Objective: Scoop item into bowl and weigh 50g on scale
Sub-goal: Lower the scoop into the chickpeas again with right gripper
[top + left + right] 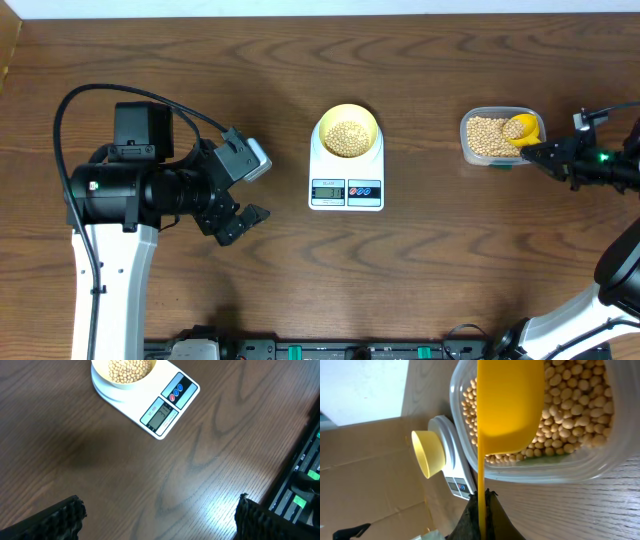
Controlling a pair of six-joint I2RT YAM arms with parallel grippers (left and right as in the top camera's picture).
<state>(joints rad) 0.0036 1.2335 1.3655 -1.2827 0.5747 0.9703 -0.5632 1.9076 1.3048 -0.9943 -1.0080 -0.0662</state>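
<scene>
The pale-yellow bowl (347,133) stands on the white scale (346,188) at the table's middle, with tan beans (347,137) piled in it; bowl (125,372) and scale (165,407) also show in the left wrist view. More beans (487,136) fill a clear tub (497,160) at the right. My right gripper (536,153) is shut on the handle of a yellow measuring spoon (509,405), whose scoop rests on the tub's beans (570,400). My left gripper (243,196) is open and empty, left of the scale.
A rack of electronics (330,350) runs along the table's front edge. Cardboard (365,470) stands beyond the scale in the right wrist view. Black cables (130,95) loop over the left arm.
</scene>
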